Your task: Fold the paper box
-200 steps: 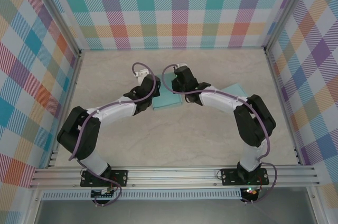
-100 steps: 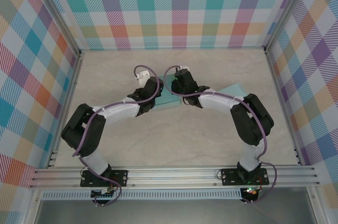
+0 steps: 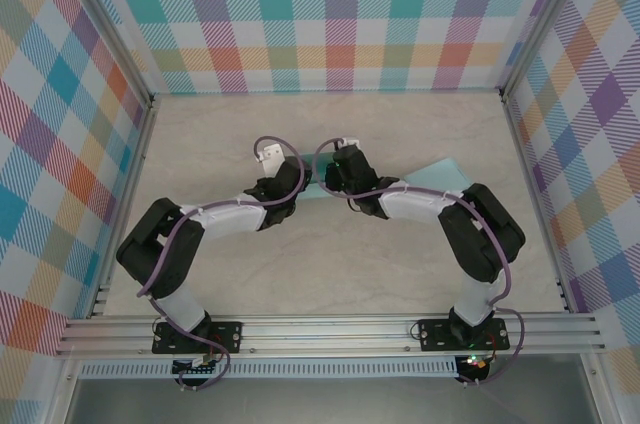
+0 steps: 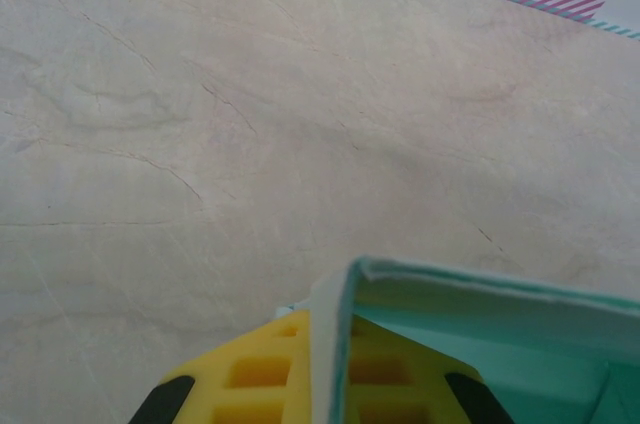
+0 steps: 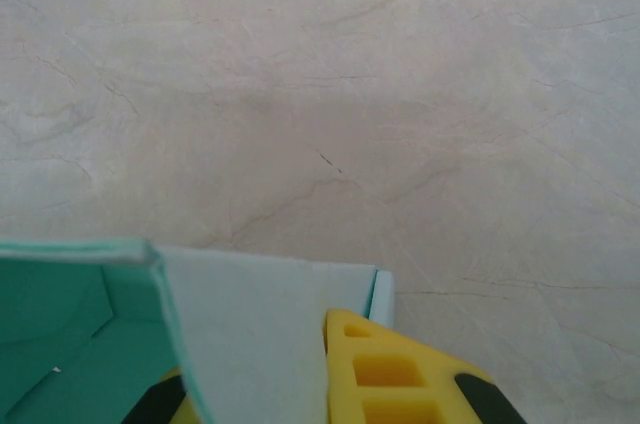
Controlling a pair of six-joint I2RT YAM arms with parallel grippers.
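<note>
So both arms meet around the middle of the top view, and the teal paper box [image 3: 438, 172] sits right between and under them on the marble-look table [image 3: 340, 264]. A separate teal piece sits to the right of centre, beneath the right arm.

The left gripper [image 3: 297, 184] has its jaws pressed together on the box. In the left wrist view its yellow fingers [image 4: 255, 374] sit either side of a thin upright wall, with the teal inside off to the lower right.

The right gripper [image 3: 336, 176] is the same deal. In the right wrist view it's pinching a pale flap [image 5: 260, 334] at the bottom of the frame. One yellow finger [image 5: 390, 369] is just right of that flap, and the teal interior fills the lower left.
</note>
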